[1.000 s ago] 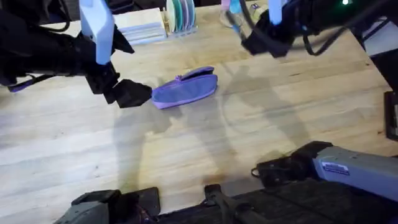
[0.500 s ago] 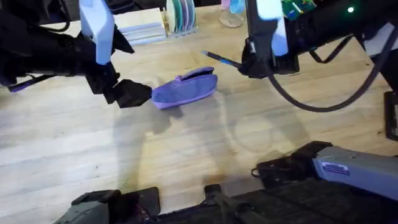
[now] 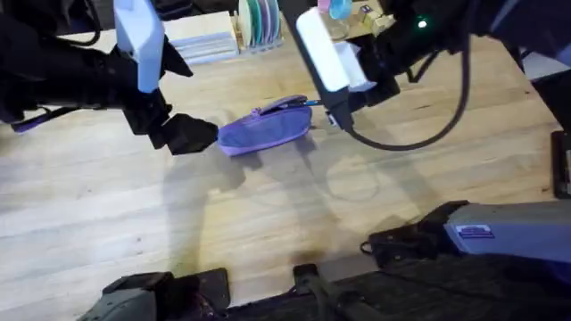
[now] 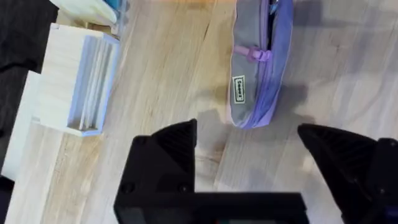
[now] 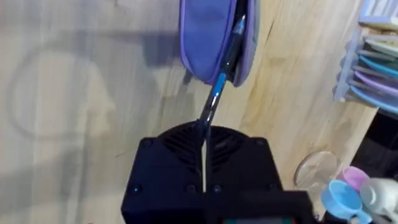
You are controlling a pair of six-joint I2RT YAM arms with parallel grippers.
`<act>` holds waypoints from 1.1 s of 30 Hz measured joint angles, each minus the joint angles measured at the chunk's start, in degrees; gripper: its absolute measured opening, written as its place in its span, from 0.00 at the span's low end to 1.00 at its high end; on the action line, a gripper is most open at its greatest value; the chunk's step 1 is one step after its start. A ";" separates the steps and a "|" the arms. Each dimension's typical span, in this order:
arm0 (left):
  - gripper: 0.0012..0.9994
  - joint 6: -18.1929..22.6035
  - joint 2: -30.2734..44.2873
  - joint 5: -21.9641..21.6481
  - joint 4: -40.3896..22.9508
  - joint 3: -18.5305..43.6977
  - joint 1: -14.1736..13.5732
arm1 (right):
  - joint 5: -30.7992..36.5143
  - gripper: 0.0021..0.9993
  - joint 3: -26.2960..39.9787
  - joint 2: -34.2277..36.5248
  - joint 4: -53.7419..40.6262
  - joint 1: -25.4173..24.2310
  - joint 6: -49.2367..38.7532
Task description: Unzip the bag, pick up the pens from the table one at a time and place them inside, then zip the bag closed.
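Sliding the pen (image 3: 308, 102) in well means keeping it aligned with the open zipper slot, judging from the overhead view, where the bag (image 3: 266, 127) lies mid-tabletop (image 3: 268, 223) between the 2 arms. In the left wrist view, the left gripper (image 4: 249, 146) stands spread wide, empty, just beside the bag's end. In the right wrist view, the right gripper (image 5: 203, 134) is pinching the pen, its tip already inside the bag's mouth.
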 joint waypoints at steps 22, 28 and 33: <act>0.99 0.00 0.00 0.01 -0.09 -0.01 0.00 | 4.62 0.03 0.00 5.33 10.16 7.01 -7.08; 0.99 0.00 0.00 0.00 -0.15 0.00 0.02 | 4.94 0.03 0.00 9.12 10.59 10.84 -5.96; 0.99 0.00 0.00 0.02 -0.15 -0.01 0.01 | 5.91 0.03 0.00 12.11 12.60 13.39 -5.24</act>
